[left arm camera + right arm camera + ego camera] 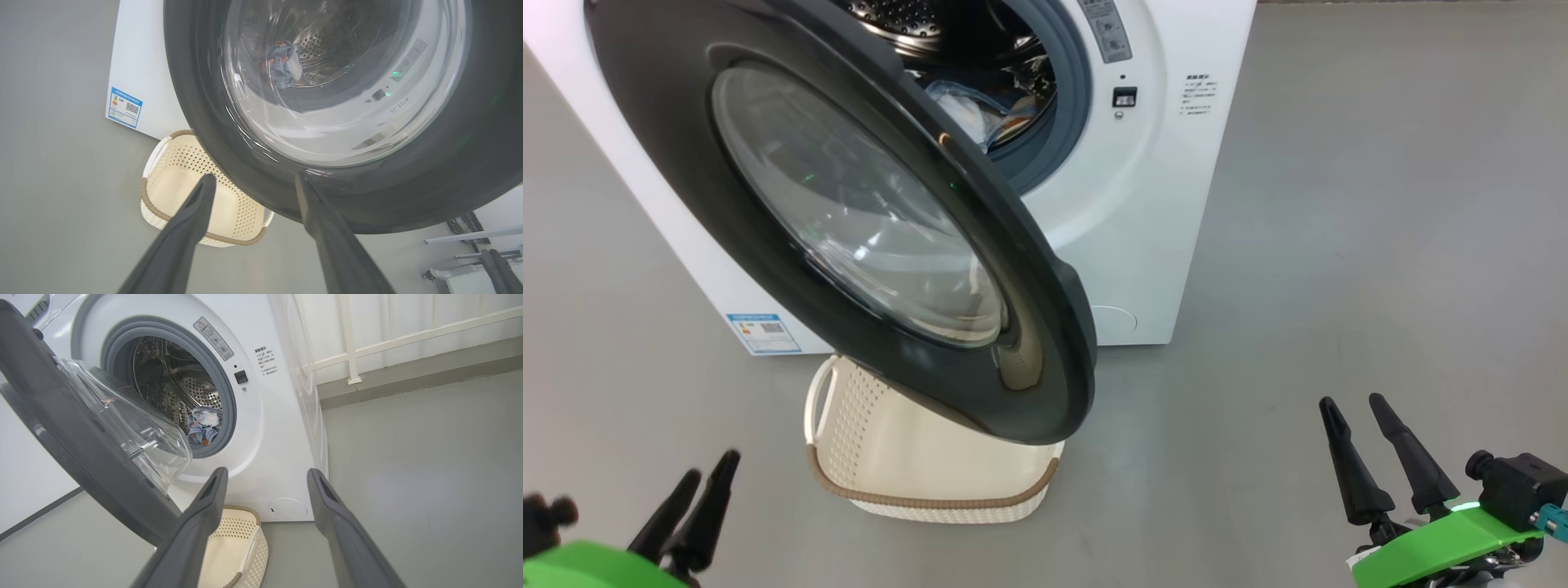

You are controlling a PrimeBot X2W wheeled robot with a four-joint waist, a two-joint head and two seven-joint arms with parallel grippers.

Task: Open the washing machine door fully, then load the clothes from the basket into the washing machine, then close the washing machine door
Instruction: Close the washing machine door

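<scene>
The washing machine door (849,212) stands partly open, its black rim swung out over the basket (931,498). In the drum of the white washing machine (1143,204) lie the clothes (980,114), light blue fabric with orange print, also in the right wrist view as clothes (204,424). The cream basket (163,212) looks empty where its inside shows. My left gripper (712,464) hangs at the lower left, open and holding nothing, short of the door's lower rim. My right gripper (1352,400) is open over bare floor at the lower right, well clear of the machine.
Grey floor (1380,245) spreads wide to the machine's right. A blue label sticker (761,332) marks the machine's left side. A white railing (351,355) and wall run behind the machine. The door overhangs part of the basket.
</scene>
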